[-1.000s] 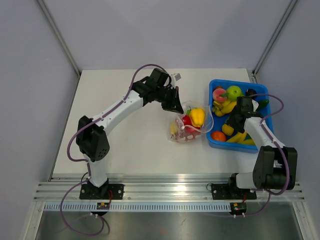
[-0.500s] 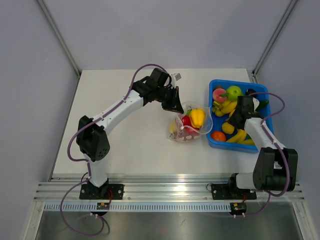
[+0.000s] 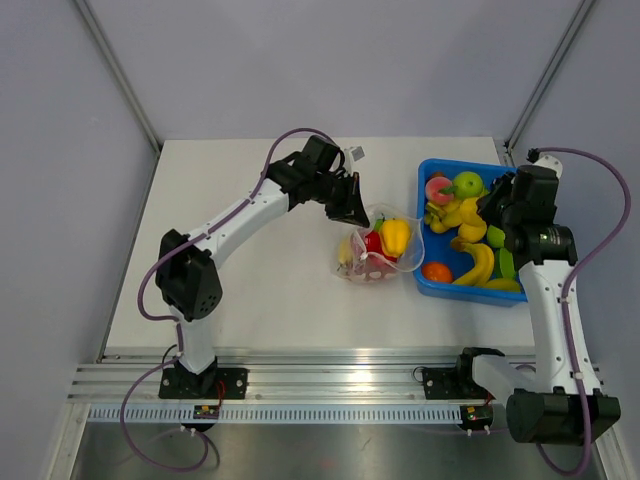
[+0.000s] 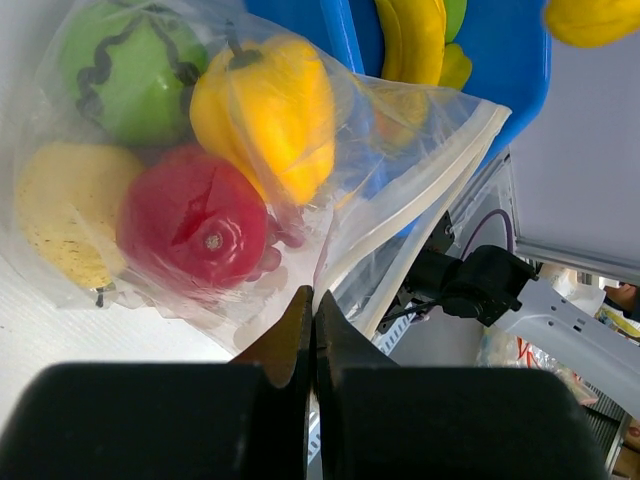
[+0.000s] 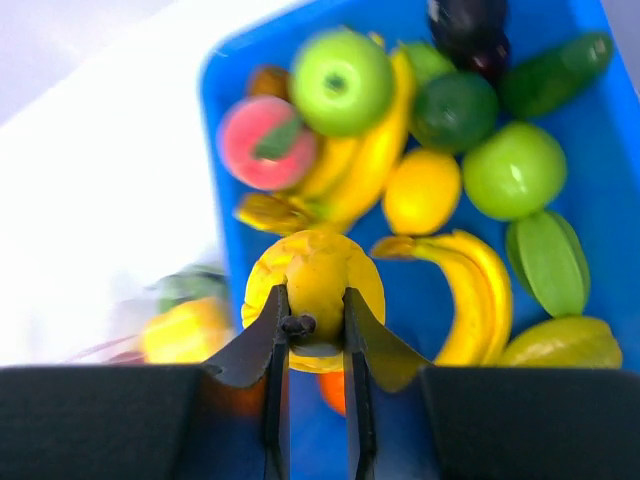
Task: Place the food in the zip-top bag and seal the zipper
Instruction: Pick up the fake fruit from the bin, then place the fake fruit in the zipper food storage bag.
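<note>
The left fingers (image 4: 311, 310) are pressed fully together, and a fold of the zip-top bag's (image 4: 150, 290) clear film is pinched between their tips, close to the zipper (image 4: 420, 205). The right fingers (image 5: 315, 305) are set narrow and are closed on a lumpy yellow fruit (image 5: 315, 268), which is gripped from both sides.

The left arm (image 3: 235, 215) is stretched across the bench (image 3: 250, 290), with its wrist bent down over the bag's far edge. The right arm (image 3: 548, 300) is drawn up tall, and the yellow fruit is held above the blue bin (image 3: 450, 291).

The bag is laid on the bench just beside the bin's left wall, with its mouth turned toward the bin and left unsealed. A yellow pepper (image 4: 265, 110), a red round fruit (image 4: 195, 225), a green striped fruit (image 4: 125, 70) and a pale yellow speckled piece (image 4: 65, 225) are contained in it. In the bin, a green apple (image 5: 340, 80), a peach (image 5: 265, 145), bananas (image 5: 480, 290), a lemon (image 5: 422, 190), a cucumber (image 5: 560, 75) and a starfruit (image 5: 560, 340) are piled with other pieces.
</note>
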`<state>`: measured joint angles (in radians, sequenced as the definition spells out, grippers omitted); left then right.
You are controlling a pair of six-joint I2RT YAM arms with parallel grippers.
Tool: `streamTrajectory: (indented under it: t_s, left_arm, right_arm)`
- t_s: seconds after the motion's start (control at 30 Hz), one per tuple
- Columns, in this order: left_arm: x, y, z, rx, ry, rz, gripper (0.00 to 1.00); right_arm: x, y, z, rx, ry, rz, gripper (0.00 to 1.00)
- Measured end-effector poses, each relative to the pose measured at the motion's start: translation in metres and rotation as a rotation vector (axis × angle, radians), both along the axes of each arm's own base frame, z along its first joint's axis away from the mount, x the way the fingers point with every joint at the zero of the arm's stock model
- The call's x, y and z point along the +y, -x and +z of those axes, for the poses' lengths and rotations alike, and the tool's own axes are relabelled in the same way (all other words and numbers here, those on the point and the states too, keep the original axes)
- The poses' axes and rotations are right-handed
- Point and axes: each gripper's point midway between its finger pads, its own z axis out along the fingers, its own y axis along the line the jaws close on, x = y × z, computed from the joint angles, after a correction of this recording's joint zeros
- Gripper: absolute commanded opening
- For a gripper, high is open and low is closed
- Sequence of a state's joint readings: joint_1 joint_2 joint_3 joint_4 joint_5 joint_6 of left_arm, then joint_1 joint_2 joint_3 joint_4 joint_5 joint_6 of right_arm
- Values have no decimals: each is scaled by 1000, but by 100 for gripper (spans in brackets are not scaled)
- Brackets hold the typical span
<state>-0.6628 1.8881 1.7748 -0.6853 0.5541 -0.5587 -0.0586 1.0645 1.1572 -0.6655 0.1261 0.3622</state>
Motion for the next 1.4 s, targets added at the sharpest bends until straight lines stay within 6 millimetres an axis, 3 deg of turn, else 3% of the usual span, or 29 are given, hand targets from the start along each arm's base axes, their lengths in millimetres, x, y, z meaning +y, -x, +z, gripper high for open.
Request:
streamTrajectory:
  t_s: [0.13,0.23,0.4,0.5,0.77,0.93,1.07,1.13,1.23,1.27,1.4]
  left_arm:
    - [-2,-2,3,-7,6,-1,0]
    - [-2,-3,4,-10,8,0,0]
    - [-2,-3,5,-12,9,-1,0]
    - [-2,-3,5,-11,8,0,0]
    - [-2,-3,5,-9,7,0,0]
    - [-2,-3,5,-9,8,0,0]
    - [-2,-3,5,-10,8,0,0]
    - [-2,-3,5,-11,8,0,0]
    - [-2,-3,5,-11,8,-1,0]
    - [-2,-3,5,-11,8,-1,0]
    - [-2,-3,5,-14,8,-3,0]
  right_arm:
    - [26,8,51,-120,-29,112,2]
    - [68,15,72,-172,-64,260,2]
    - [145,25,63,-125,-113,496,2]
    - [162,27,46,-76,-133,530,1]
    - [189,38,24,-26,-162,586,2]
    - [195,26,-6,37,-128,566,4]
    - [197,14,-34,104,-107,539,74]
    - [197,11,-44,131,-90,538,81]
    - [196,13,-45,141,-79,542,82]
    - [195,14,-41,137,-77,541,78]
    - [185,17,-14,80,-57,520,67]
